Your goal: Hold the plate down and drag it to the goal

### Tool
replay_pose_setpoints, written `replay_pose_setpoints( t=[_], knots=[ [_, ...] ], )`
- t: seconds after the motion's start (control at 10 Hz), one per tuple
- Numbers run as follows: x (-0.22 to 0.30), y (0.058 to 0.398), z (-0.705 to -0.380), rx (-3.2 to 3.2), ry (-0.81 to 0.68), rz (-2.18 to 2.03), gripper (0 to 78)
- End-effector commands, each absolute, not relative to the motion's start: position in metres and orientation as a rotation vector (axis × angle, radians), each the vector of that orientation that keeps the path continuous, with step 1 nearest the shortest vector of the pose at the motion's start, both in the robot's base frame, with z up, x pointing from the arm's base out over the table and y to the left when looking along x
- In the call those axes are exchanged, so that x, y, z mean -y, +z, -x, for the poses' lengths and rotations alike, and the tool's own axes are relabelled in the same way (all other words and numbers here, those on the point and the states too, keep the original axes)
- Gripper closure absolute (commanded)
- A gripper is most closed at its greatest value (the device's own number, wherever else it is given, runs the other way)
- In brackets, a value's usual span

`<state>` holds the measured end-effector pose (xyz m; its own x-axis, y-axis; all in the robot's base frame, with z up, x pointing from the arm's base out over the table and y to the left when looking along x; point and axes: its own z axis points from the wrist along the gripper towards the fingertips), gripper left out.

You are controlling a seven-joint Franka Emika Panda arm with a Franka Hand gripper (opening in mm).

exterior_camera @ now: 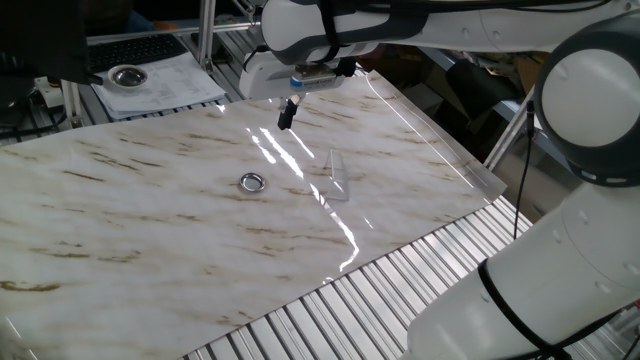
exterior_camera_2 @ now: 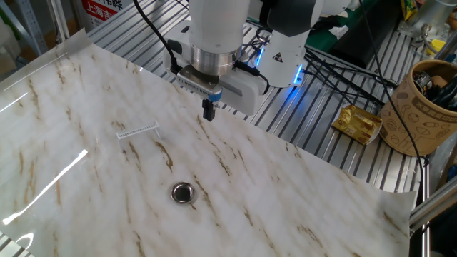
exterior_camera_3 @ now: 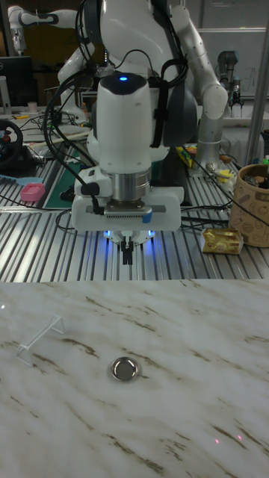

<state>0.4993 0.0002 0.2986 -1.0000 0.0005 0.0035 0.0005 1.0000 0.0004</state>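
Observation:
The plate (exterior_camera: 251,182) (exterior_camera_2: 183,192) (exterior_camera_3: 125,369) is a tiny shiny silver disc with a raised rim, lying flat on the marble-patterned board. The goal (exterior_camera: 337,175) (exterior_camera_2: 138,130) (exterior_camera_3: 41,337) is a small clear frame with pale edges, standing up on legs, a short way from the plate. My gripper (exterior_camera: 286,113) (exterior_camera_2: 208,111) (exterior_camera_3: 128,255) hangs above the board's far side, well clear of the plate and the goal. Its black fingers are pressed together with nothing between them.
A larger round metal dish (exterior_camera: 127,75) sits on papers beyond the board. A brown patterned cup (exterior_camera_2: 421,107) and a gold foil packet (exterior_camera_2: 359,122) stand on the slatted table off the board's edge. White glare streaks (exterior_camera: 300,165) cross the board.

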Motion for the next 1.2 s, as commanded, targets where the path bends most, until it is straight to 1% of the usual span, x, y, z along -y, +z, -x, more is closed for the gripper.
replay_pose_setpoints(
  t=[0.1, 0.2, 0.7, 1.2],
  knots=[
    [0.000, 0.299, -0.499, 3.063, -0.146, 0.548, 77.6],
    [0.000, 0.299, -0.499, 3.073, -0.080, 0.540, 77.6],
    [0.000, 0.299, -0.501, 3.072, -0.091, 0.526, 77.6],
    [-0.002, 0.295, -0.520, 3.078, -0.075, 0.534, 77.6]
  ],
)
